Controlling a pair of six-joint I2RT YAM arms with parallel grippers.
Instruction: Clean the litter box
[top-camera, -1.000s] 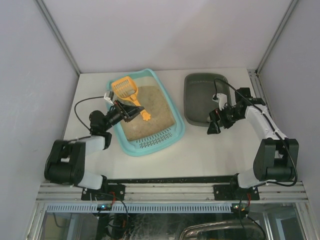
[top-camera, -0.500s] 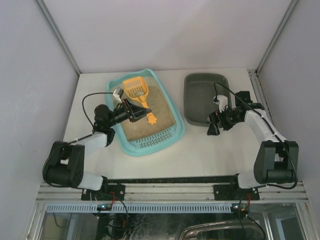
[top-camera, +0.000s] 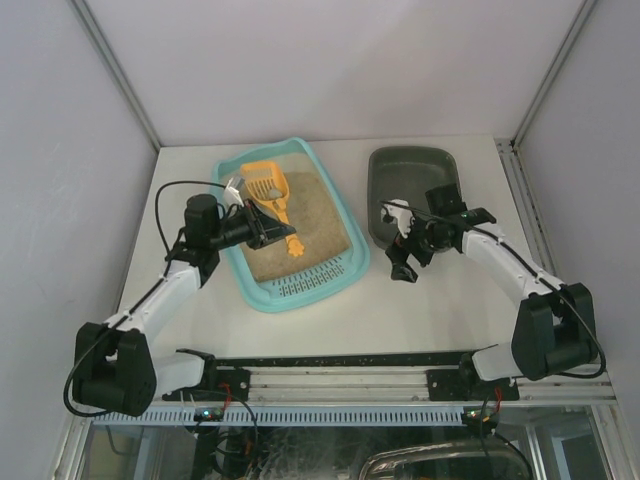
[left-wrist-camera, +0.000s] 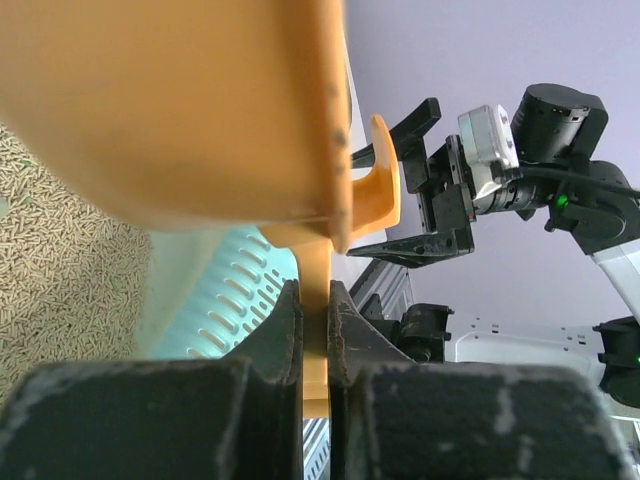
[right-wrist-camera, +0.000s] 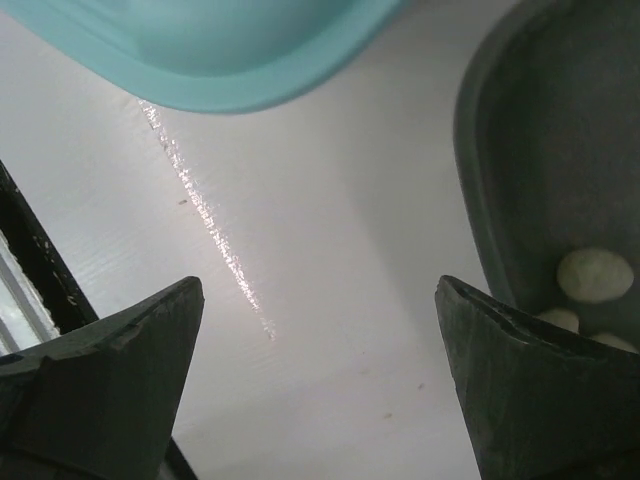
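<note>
Teal plastic marks the litter box (top-camera: 350, 268) in the top external view. It lies on the white table (top-camera: 440, 310) at about 10 o'clock from the table's middle, with its slotted grate (top-camera: 310, 285) at the near short end and tan litter (top-camera: 320, 210) inside. An orange scoop (top-camera: 268, 188) sits over the litter, head toward 12 o'clock and handle end toward 5 o'clock. Whether it touches the litter I cannot tell. The left gripper (top-camera: 265, 228) reaches in from 9 o'clock and grips the handle. A dark grey tray (top-camera: 405, 180) lies at 2 o'clock, just beside the litter box. The right gripper (top-camera: 402, 245) hangs at that tray's near-left corner.

From the left wrist, the black fingers (left-wrist-camera: 268, 345) are clamped together on the scoop's (left-wrist-camera: 180, 100) narrow handle. Litter (left-wrist-camera: 50, 290) shows at 9 o'clock, the grate (left-wrist-camera: 230, 310) at 7 o'clock and the right gripper (left-wrist-camera: 430, 205) at 2 o'clock.

From the right wrist, the fingers (right-wrist-camera: 110, 380) stand wide apart over bare table (right-wrist-camera: 300, 230) with nothing between them. A litter box (right-wrist-camera: 220, 55) corner is at 12 o'clock. The grey tray (right-wrist-camera: 530, 140) at 3 o'clock holds pale lumps (right-wrist-camera: 595, 275).
</note>
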